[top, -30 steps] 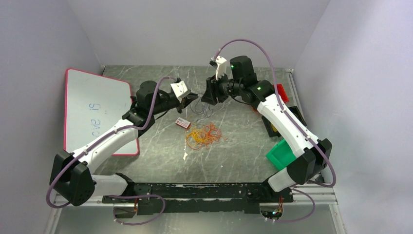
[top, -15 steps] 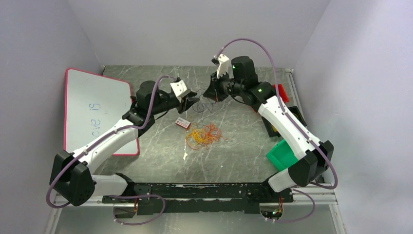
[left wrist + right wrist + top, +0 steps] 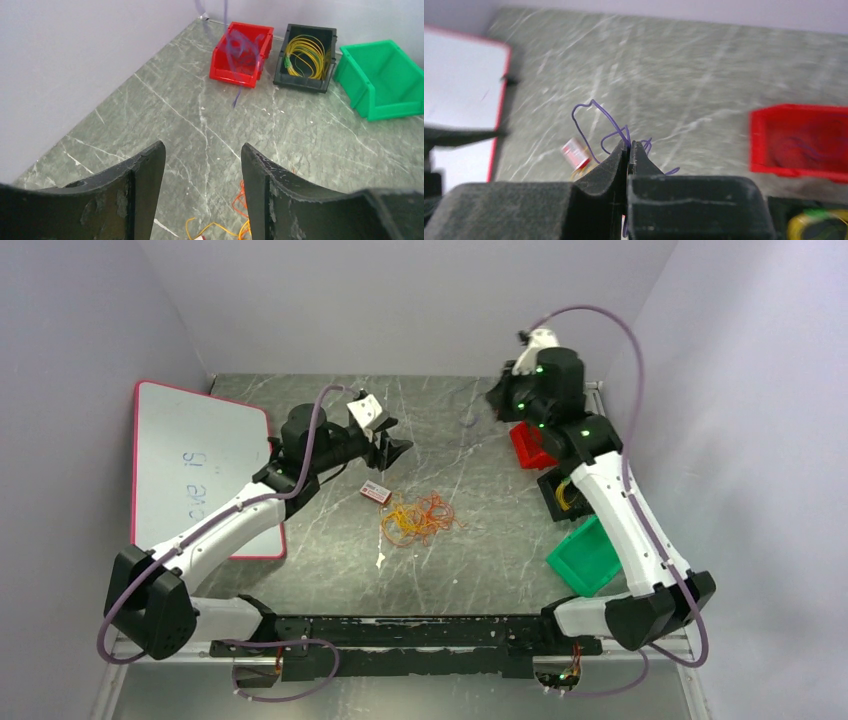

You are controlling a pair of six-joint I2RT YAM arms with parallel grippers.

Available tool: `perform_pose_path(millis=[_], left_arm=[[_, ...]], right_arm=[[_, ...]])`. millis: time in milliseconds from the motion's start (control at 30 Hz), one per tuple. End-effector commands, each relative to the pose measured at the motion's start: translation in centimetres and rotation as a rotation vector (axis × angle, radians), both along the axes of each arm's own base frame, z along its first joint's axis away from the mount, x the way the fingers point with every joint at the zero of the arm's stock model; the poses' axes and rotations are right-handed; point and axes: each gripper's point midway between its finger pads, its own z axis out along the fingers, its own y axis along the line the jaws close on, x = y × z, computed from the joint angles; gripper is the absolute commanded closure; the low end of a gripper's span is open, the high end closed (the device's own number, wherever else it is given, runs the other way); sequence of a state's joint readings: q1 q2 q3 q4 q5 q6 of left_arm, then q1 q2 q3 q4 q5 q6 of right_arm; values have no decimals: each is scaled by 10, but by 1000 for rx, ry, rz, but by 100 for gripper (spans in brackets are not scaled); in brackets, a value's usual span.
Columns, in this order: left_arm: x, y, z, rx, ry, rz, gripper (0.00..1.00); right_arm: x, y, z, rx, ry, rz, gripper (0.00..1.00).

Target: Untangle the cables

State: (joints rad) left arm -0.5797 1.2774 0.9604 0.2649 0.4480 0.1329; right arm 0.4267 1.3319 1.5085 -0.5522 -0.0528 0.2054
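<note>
Two arms split the work. From above, the left gripper hangs over the middle of the tabletop, jaws released and nothing between them. It is just beyond the orange and yellow tangle, which lies loose at the centre beside a small tag. The right gripper is up by the far right corner, near the red bin. The black bin and green bin sit along the right edge.

The left wrist view shows purple strands at the red bin, inside it or hanging in front, I cannot tell. The black bin holds a yellow coil; nothing shows in the green one.

The right wrist view shows jaws clenched on a purple cable, its loops dangling.

My reading: one freed cable is being sorted. Next, lower it over the red bin and let go, then go for the tangle.
</note>
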Motion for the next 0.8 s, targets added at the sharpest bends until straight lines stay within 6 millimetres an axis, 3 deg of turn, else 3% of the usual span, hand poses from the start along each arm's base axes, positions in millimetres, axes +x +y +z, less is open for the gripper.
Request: perform_pose_path(millis=[0,167,267,433,567,767], left_arm=[[19,1,6,-29,73,94,36],[45,7,-13,-9,249,243,30],[56,8,-23,43,327,281,34],[68,18,-28,54,324,305,30],[77,26,-13,-6,308,320,21],[94,40,-10,-53,325,378,21]], right_arm=[[18,-80,5,6,-6,-315,100],[32,-132,-4,4,20,-492,100],[41,-156,-11,0,24,-572,100],[56,-189,-22,5,29,-666,100],[67,-206,-33,-1,45,-709,100],[84,-215,-48,10,62,-727,100]])
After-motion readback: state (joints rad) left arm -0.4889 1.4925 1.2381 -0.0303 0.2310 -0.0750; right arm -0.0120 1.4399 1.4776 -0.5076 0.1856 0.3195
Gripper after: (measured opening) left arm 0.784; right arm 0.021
